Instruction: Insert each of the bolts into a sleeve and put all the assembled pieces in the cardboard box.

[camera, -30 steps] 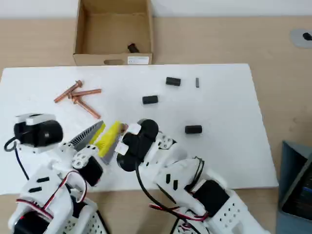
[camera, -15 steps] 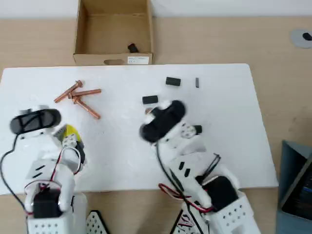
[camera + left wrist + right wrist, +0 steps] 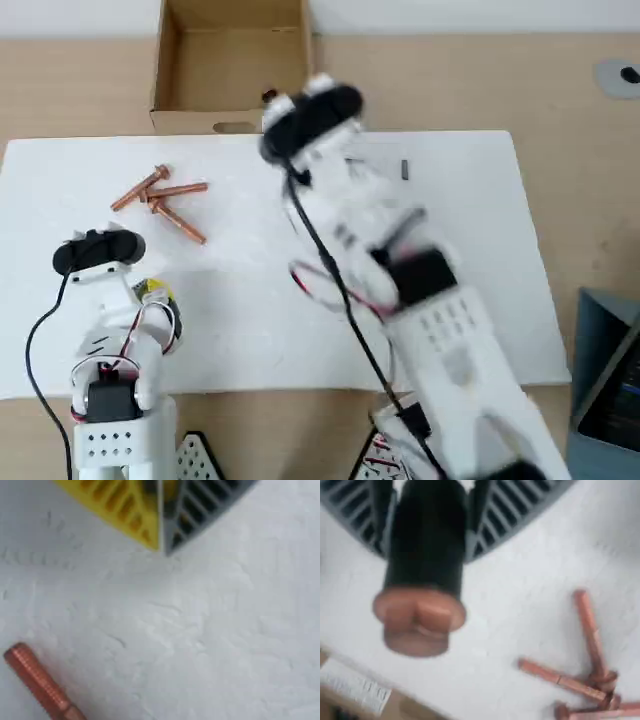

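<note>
**High view.** Bolts (image 3: 160, 197), slim and copper-coloured, lie in a loose heap on the white sheet (image 3: 480, 300) covering the wooden desk (image 3: 580, 150), well off to the side of my right arm (image 3: 400, 270). That arm stretches out so its wrist sits at the near wall of the cardboard box (image 3: 165, 70), an open, brown, straight-sided carton. One small dark piece (image 3: 272, 97) lies inside, just beyond the wrist; I judge it a finished assembly. My left arm (image 3: 110, 330) sits folded near its base. The right arm lies across much of the sheet, so I cannot count spare sleeves.

**Left wrist view.** The left hand (image 3: 161, 542) is closed, its ribbed yellow and grey plastic tips meeting, and it holds nothing. Under it is the sheet's rough, pitted surface, with the threaded end of one bolt (image 3: 40, 687) lying apart from the tips.

**Right wrist view.** The right hand (image 3: 427, 530) is clamped round a smooth, black, cylindrical sleeve (image 3: 425, 565). A flanged copper bolt head (image 3: 418, 620) sits against the sleeve's end. Ahead of the hand is the box's edge with its paper label (image 3: 355, 692); the heap lies off to one side.

My judgement: one piece is boxed, one is ready to drop in, and the heaped bolts are not yet sleeved.
</note>
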### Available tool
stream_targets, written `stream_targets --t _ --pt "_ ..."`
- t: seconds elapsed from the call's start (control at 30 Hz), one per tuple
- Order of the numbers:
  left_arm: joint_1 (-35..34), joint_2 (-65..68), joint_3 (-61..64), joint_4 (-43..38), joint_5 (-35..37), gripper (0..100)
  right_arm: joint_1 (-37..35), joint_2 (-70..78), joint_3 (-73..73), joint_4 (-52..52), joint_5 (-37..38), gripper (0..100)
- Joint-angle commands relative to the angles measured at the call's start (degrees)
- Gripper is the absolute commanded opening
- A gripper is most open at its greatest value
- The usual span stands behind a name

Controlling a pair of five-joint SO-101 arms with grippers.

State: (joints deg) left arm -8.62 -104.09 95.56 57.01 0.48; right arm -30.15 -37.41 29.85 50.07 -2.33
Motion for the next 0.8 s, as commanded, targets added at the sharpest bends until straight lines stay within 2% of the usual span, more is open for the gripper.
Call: stream_targets --t 0.0,0.43,0.77 --pt "0.0 -0.4 0.09 -1.41 -0.53 0 1.98 11.65 -12.35 -6.42 4.22 0.9" --pt "-0.18 -0.4 0.0 -1.32 -0.44 0 4.35 53.14 -48.04 -18.37 22.07 1.2" --pt "-0.09 -0.31 -0.18 -1.05 -0.44 0 5.58 79.6 -73.01 -19.52 35.08 1.2"
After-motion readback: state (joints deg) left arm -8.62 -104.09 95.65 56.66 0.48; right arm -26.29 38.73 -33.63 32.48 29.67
